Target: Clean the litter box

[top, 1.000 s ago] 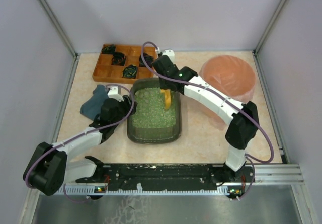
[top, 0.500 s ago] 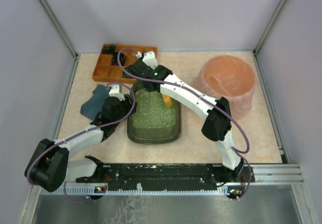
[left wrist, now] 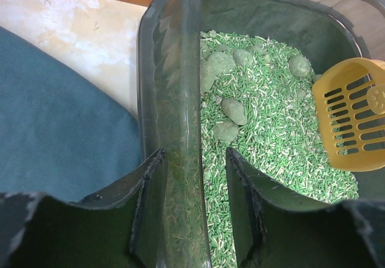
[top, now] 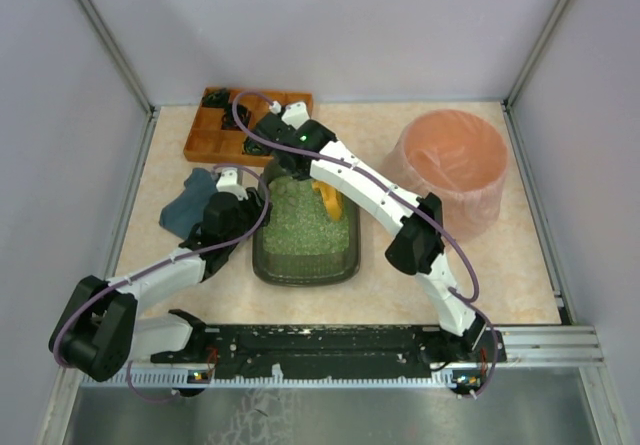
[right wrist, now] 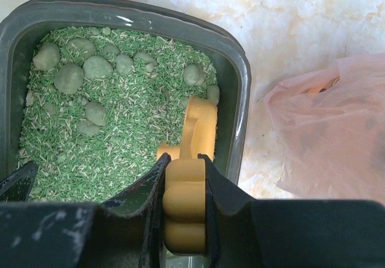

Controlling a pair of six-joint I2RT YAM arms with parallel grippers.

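While the litter box (top: 305,271) sits mid-way on the bench (top: 520,275) with lumps (right wrist: 69,77) in it, a fast dig could flick bits over the rim. The right hand (right wrist: 183,162), reaching over the far end, grips the yellow scoop (top: 330,201) tight. The left hand (left wrist: 192,159) straddles the side wall; squeezing or not, I cannot tell.

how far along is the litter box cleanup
Early. Done: the right gripper is shut on the handle of the yellow scoop; the left gripper straddles the litter box's rim. In hand: the scoop's slotted head sits in the box, looking empty. Left: many grey-green clumps lie in the litter, to be carried to the pink bag-lined bin.
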